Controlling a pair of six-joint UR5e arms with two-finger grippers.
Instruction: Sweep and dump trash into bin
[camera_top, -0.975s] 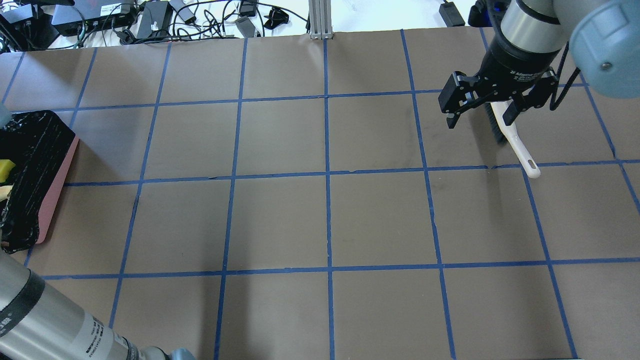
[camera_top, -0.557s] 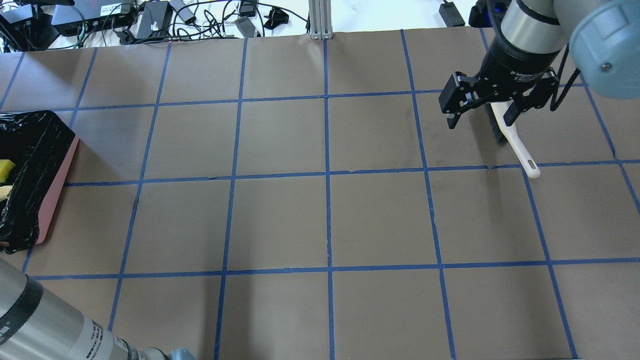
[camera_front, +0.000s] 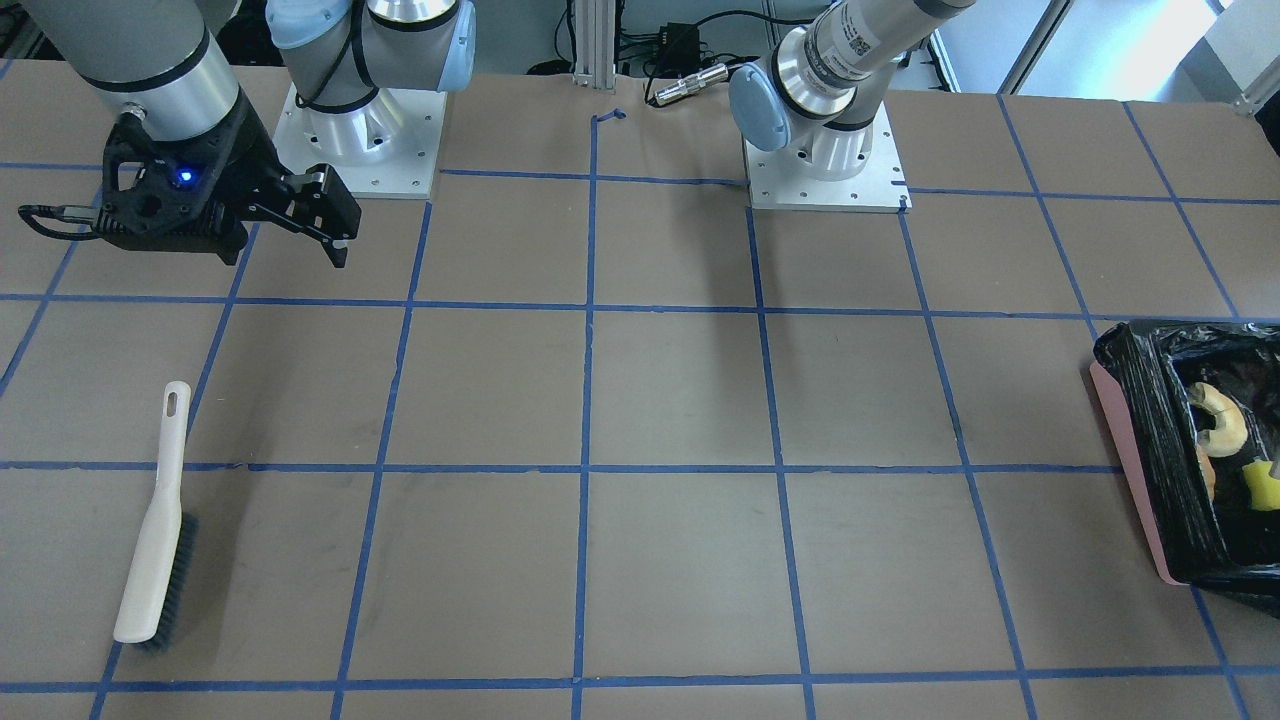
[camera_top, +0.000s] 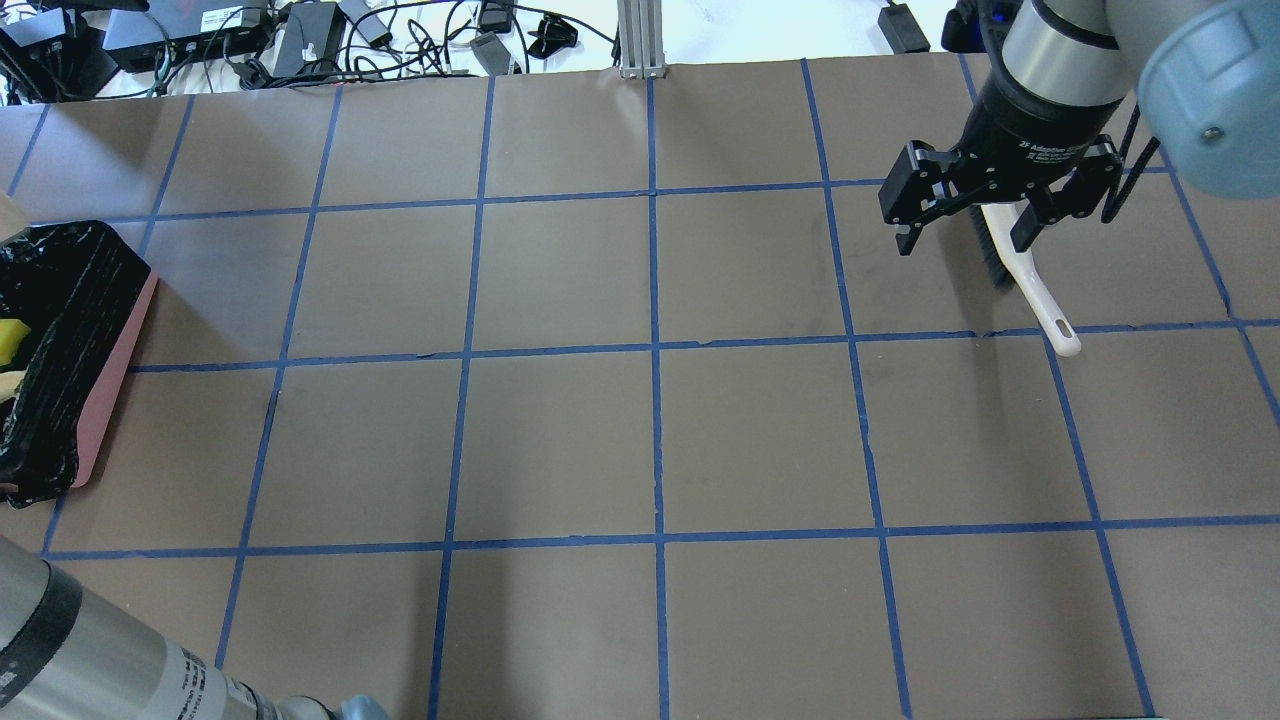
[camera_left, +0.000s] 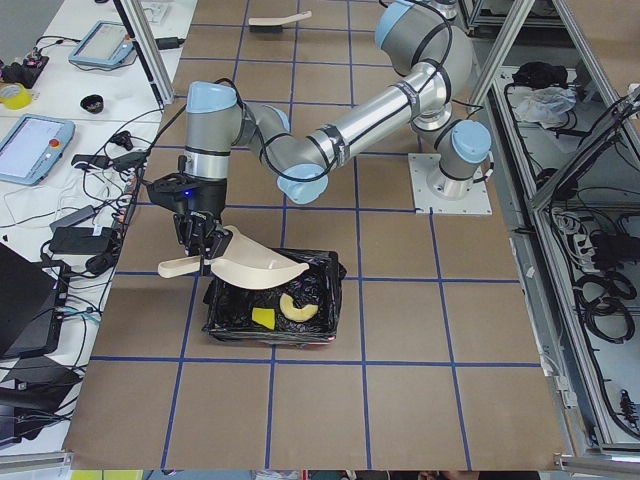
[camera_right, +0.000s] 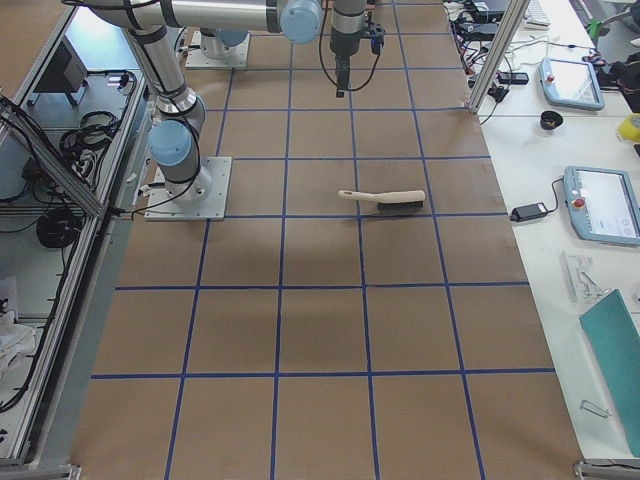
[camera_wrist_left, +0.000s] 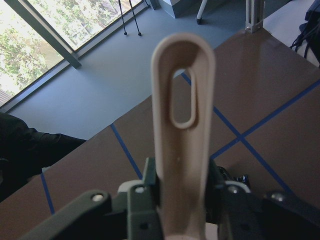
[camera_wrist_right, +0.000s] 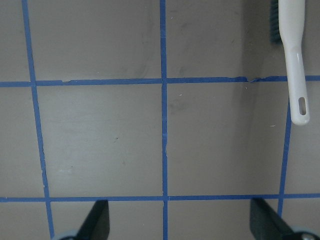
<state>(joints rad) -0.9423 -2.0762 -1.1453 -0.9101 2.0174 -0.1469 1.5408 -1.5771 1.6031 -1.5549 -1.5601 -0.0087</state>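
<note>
The bin (camera_front: 1128, 462), a pink tub lined with a black bag, sits at the table's end on my left; it also shows in the overhead view (camera_top: 108, 370) and the exterior left view (camera_left: 222, 322). Inside lie the trash pieces: a curved tan piece (camera_front: 1222, 420), a yellow scrap (camera_front: 1262, 483) and a brownish lump (camera_front: 1204, 470). My left gripper (camera_left: 200, 235) is shut on the handle of a beige dustpan (camera_left: 255, 268), which is tilted over the bin. My right gripper (camera_top: 962, 240) hangs open and empty above a white brush (camera_top: 1035, 290).
The brush (camera_front: 155, 540) lies flat on the brown paper, bristles toward the far edge. Cables and power bricks (camera_top: 300, 40) crowd the far edge beyond the table. A metal post (camera_top: 640, 40) stands at the far middle.
My left arm's forearm has slid toward the lower left corner of the overhead view. The right gripper has not moved and stays open.
</note>
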